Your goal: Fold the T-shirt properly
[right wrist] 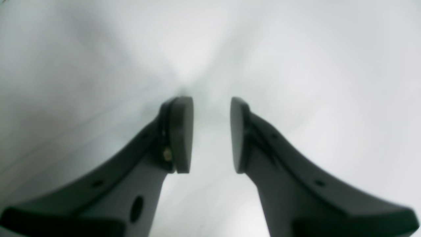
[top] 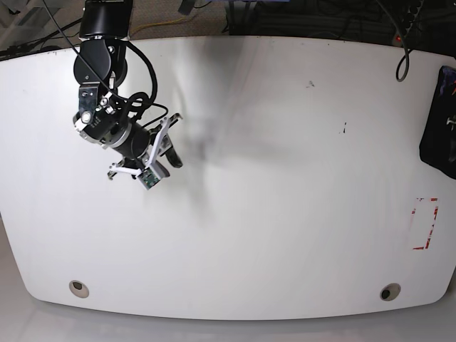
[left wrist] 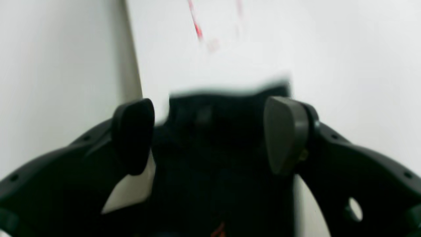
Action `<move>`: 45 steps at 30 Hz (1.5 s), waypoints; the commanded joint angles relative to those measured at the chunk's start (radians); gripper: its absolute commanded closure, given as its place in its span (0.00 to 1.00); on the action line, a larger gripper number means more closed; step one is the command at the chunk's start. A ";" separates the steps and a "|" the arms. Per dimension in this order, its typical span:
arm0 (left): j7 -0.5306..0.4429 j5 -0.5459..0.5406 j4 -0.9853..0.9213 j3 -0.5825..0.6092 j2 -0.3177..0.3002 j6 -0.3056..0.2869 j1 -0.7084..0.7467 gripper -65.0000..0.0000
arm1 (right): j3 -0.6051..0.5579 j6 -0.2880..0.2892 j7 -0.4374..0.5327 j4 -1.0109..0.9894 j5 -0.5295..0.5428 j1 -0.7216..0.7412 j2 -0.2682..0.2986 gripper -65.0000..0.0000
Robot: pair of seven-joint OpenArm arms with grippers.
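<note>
left gripper (left wrist: 210,135) wide astride black t-shirt (left wrist: 223,158), right gripper (right wrist: 211,135) narrow, empty, over white table (top: 285,178)

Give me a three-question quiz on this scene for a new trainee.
1. True or false: the right gripper is holding the T-shirt.
2. In the base view, the T-shirt lies at the table's: A) middle, B) right edge, C) near edge.
3. Fill in: the tape marks on the table are ___ in colour.

Key: 1 false, its jaws stand apart over bare table; 2 B; 3 red.
</note>
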 commanded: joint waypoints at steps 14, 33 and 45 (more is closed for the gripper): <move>-0.446 0.397 0.157 0.182 0.641 0.231 -0.031 0.40 | 0.120 -0.098 0.841 -0.291 -0.237 -0.087 0.045 0.71; -0.445 0.397 0.407 0.240 0.872 0.231 0.594 0.41 | 0.289 -0.119 0.951 -0.144 -0.042 -0.617 0.011 0.71; -0.443 0.372 0.419 0.251 0.872 0.232 0.849 0.41 | 0.304 -0.113 0.953 -0.115 0.027 -0.973 -0.035 0.71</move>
